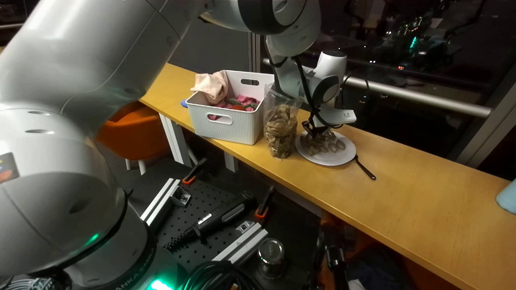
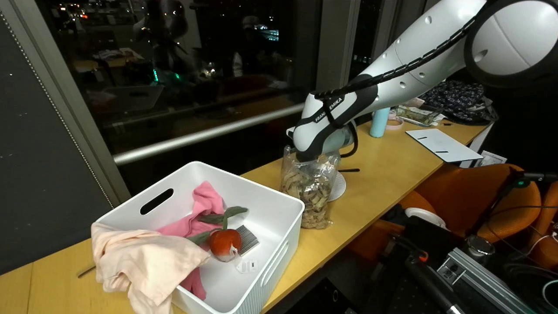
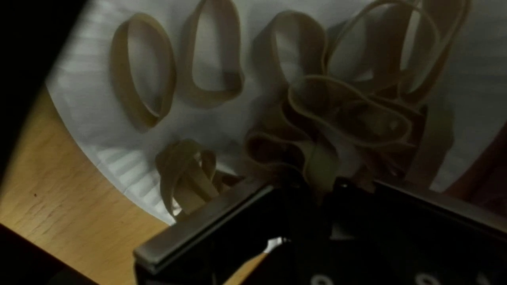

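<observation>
Hand point(image 3: 317, 186) low over the white paper plate point(image 1: 336, 160), tips drawn close and, as far as the dim light shows, pinched on a tan loop point(image 3: 323, 164). Left to right, all taken from the plate. Well left of plate: white bin point(image 1: 225, 131) on the worktop point(image 1: 423, 193), peach cloth point(image 1: 211, 84) slung over its edge, pink cloth point(image 2: 208, 198) inside. Just left of plate, perhaps touching: clear bag point(image 1: 281, 129), upright, well filled with similar tan pieces. On plate: two loose loops point(image 3: 119, 69), leftmost in the wrist view, on edge, long axes running roughly toward and away from the hand. Right of these, a tangle point(image 3: 348, 114), the pinched loop at its near side. Bearing: its strip runs from the tips in toward plate centre; full long axis hard to trace, folds overlapping. Progress, my reading: grip taken, lift not yet made; plenty lies ungripped on plate and in bag. Right of plate: black utensil point(image 1: 366, 168), handle slanting away from the rim. Farther right, in an exterior view: pale blue bottle point(image 2: 380, 123), upright.
</observation>
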`<action>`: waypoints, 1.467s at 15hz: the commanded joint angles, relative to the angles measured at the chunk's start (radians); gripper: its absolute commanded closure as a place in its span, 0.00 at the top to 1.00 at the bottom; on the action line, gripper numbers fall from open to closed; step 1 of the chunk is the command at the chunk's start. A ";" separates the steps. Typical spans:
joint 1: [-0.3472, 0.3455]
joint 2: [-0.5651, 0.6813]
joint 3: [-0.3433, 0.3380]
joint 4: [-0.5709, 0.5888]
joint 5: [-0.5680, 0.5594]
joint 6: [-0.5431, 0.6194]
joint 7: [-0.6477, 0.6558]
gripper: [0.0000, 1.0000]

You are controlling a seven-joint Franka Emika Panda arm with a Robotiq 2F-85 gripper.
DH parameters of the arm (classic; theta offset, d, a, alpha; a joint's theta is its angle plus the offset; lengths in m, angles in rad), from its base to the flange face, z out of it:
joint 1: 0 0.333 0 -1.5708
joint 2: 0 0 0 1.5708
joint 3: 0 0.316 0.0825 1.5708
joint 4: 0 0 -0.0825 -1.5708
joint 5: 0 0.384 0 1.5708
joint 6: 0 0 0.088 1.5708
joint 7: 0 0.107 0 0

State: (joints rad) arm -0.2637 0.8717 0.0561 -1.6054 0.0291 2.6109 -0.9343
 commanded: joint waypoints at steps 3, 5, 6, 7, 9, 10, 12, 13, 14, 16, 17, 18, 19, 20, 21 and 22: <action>-0.030 -0.132 0.023 -0.221 0.006 0.111 0.075 0.02; -0.045 -0.162 0.022 -0.271 0.005 0.157 0.101 0.02; -0.054 -0.167 0.024 -0.281 0.006 0.174 0.113 0.02; -0.066 -0.162 0.027 -0.272 0.006 0.189 0.120 0.02; -0.093 -0.161 0.038 -0.262 0.012 0.220 0.137 0.02; -0.111 -0.166 0.052 -0.261 0.019 0.230 0.139 0.02; -0.145 -0.181 0.076 -0.272 0.025 0.273 0.147 0.02; -0.164 -0.195 0.093 -0.289 0.030 0.290 0.150 0.02; -0.180 -0.208 0.107 -0.303 0.032 0.302 0.154 0.02; -0.218 -0.267 0.141 -0.377 0.043 0.326 0.158 0.02; -0.235 -0.303 0.156 -0.422 0.050 0.342 0.160 0.02; -0.250 -0.344 0.168 -0.474 0.056 0.360 0.164 0.02; -0.265 -0.393 0.179 -0.536 0.066 0.385 0.168 0.02; -0.284 -0.433 0.192 -0.585 0.076 0.408 0.166 0.02; -0.298 -0.475 0.202 -0.634 0.086 0.430 0.172 0.02; -0.323 -0.521 0.218 -0.682 0.099 0.447 0.171 0.02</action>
State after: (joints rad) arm -0.5185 0.5128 0.2211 -2.1041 0.0901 2.9953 -0.7687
